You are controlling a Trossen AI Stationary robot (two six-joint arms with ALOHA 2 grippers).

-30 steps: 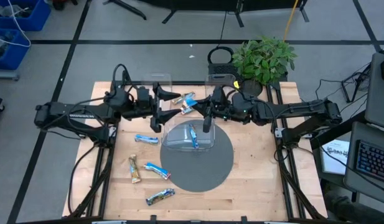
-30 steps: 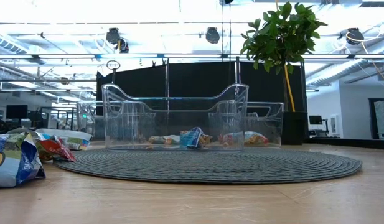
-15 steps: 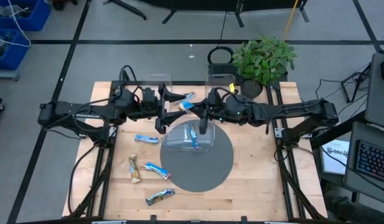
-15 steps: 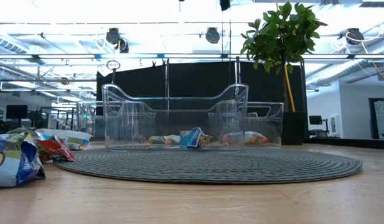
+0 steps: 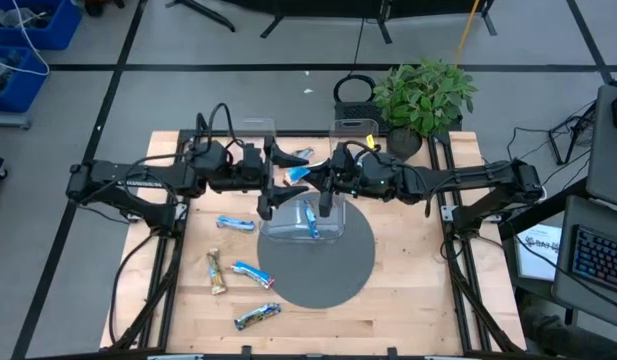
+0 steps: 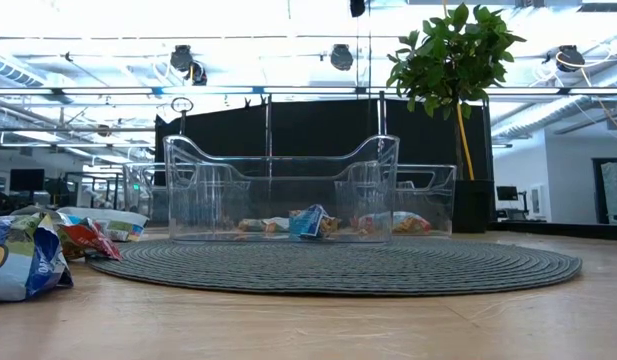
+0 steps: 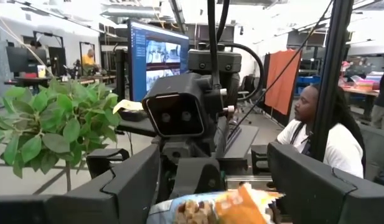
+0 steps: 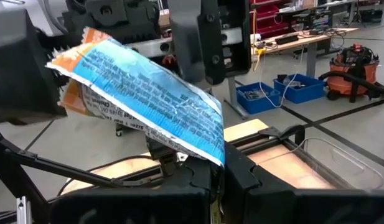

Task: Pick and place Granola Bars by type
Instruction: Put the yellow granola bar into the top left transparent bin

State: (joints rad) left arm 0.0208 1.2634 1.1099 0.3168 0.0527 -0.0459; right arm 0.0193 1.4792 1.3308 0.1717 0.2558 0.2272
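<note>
A blue and orange granola bar (image 5: pixel 298 172) is in the air between my two grippers, over the far edge of the middle clear bin (image 5: pixel 336 232). My right gripper (image 5: pixel 319 181) is shut on it. My left gripper (image 5: pixel 276 180) is open, with one finger on each side of the bar's free end (image 7: pixel 232 204); I cannot tell whether they touch it. A blue bar (image 5: pixel 310 218) lies in the bin, which stands on the grey round mat (image 5: pixel 318 280). Neither gripper shows in the low view. My right gripper pinches the bar's near end (image 8: pixel 211 155) between its two shut fingers, level, from the table's right side. The bar sticks out beyond the fingertips toward my left gripper, tilted and lifted clear of the table and the bin.
Loose bars lie on the wood at the left: a blue one (image 5: pixel 235 223), a tan one (image 5: pixel 216 270), a blue one (image 5: pixel 251 273) and one near the front edge (image 5: pixel 258 316). Two more clear bins (image 5: pixel 253 130) (image 5: pixel 353 128) stand at the far edge. A potted plant (image 5: pixel 423 95) is far right.
My left gripper has gone toward the table's right edge, up to the bar, and its open fingers now stand around the bar's free end. My right gripper has shifted a little toward the left with the bar, which stays in the air.
</note>
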